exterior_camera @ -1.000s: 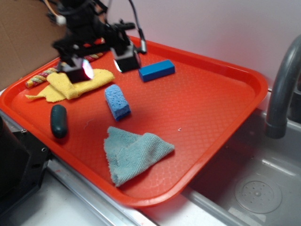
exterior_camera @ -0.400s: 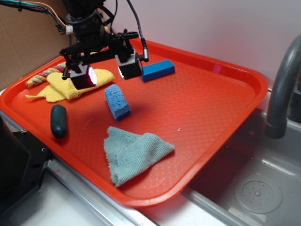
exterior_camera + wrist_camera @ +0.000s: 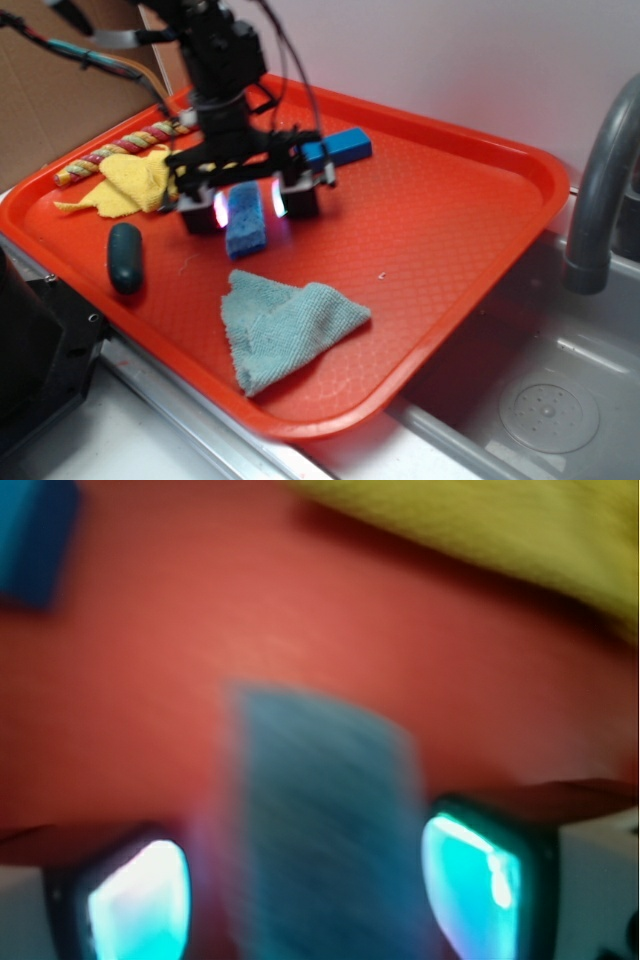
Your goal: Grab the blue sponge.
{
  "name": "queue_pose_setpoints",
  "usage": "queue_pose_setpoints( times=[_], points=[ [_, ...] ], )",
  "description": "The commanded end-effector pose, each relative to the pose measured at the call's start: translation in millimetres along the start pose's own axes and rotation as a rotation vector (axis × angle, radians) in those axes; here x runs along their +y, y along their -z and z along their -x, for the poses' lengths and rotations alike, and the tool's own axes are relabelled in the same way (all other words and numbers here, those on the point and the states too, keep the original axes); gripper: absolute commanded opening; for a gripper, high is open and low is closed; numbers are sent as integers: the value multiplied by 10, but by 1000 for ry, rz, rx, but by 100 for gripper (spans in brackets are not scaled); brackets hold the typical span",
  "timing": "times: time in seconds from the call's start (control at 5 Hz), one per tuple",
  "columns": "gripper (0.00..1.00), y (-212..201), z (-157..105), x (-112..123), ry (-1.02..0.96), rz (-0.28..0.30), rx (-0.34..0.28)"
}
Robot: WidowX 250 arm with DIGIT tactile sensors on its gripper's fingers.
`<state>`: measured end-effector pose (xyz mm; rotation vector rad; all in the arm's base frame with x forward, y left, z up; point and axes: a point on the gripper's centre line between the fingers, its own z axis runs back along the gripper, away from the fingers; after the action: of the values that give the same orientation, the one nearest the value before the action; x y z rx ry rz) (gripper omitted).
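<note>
The gripper [image 3: 249, 204] stood open astride the blue sponge [image 3: 246, 222] left of centre on the red tray [image 3: 450, 220], which looked light and squashy, best pinched across its long sides

You have a red tray [image 3: 450, 200]. On it lie the blue sponge [image 3: 245, 218], a blue block [image 3: 345, 146], a teal-grey cloth [image 3: 285, 325], a yellow cloth [image 3: 125, 182], a dark oval piece [image 3: 125, 256] and a striped rope [image 3: 110, 152].
</note>
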<state>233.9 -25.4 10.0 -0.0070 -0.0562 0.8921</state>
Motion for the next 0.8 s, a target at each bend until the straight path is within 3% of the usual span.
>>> queue_pose_setpoints(
  times=[0.0,0.2,0.4,0.6],
  points=[
    [0,-276,-213,-188,181,31,-30],
    [0,-777,-328,-301,430,71,-55],
    [0,-1309,-386,-260,674,212,-128],
    [0,-1807,-447,-250,710,274,-139]
  ],
)
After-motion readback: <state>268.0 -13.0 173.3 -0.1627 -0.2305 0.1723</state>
